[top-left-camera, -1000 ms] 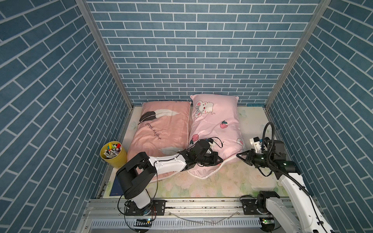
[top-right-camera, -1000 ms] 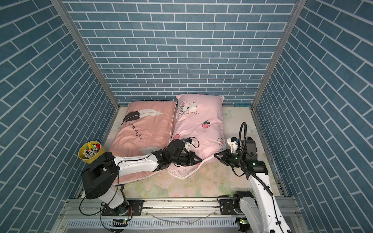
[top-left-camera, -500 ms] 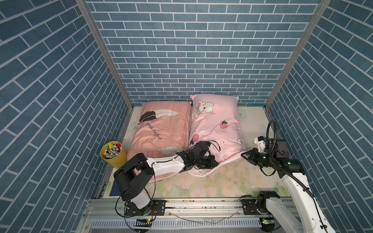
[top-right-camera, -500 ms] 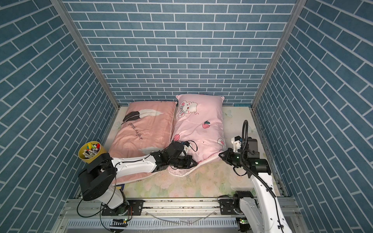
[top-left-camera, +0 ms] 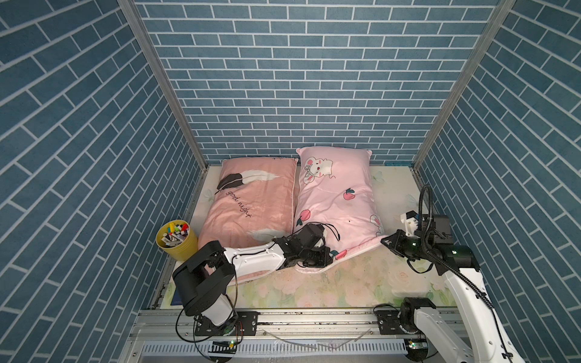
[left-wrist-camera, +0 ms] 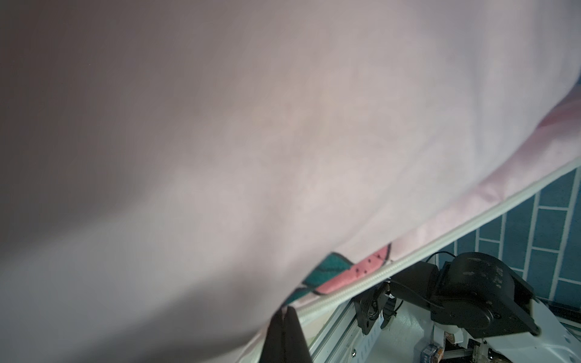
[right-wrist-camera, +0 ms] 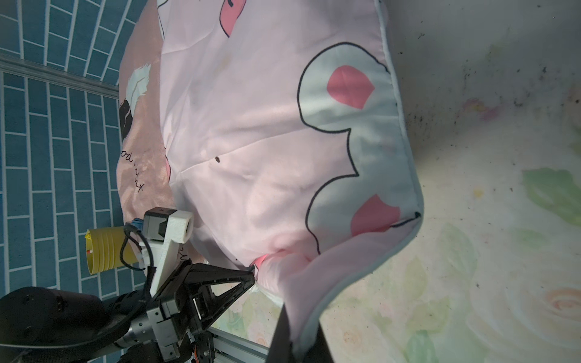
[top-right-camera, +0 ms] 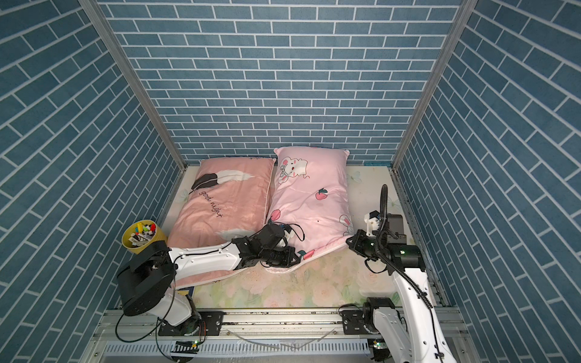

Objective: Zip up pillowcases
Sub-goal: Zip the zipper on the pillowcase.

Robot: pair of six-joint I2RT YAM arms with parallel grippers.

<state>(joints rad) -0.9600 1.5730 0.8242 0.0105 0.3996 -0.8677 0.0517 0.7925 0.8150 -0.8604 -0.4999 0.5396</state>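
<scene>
Pink in two shades: in both top views the pale pink pillowcase (top-left-camera: pixel 339 201), a soft stuffed rectangle printed with a cartoon mouse and peaches, lies on the floral sheet (top-left-camera: pixel 361 283). It touches the salmon-pink pillowcase (top-left-camera: pixel 257 201), with feathers and script, on its left. Its near hem spans between the left tool (top-left-camera: pixel 328 254) and the right tool (top-left-camera: pixel 384 241), though neither grip is clear from up here.

The left wrist view settles one. Blurred pale fabric fills it, and the left tool (left-wrist-camera: pixel 284 314), fingers pressed together, pinches the white ribbed hem (left-wrist-camera: pixel 408 251).

Only the right wrist view shows the right tool (right-wrist-camera: pixel 298 339) clamped tight on the lifted near corner, and dark specks on the sheet.
</scene>
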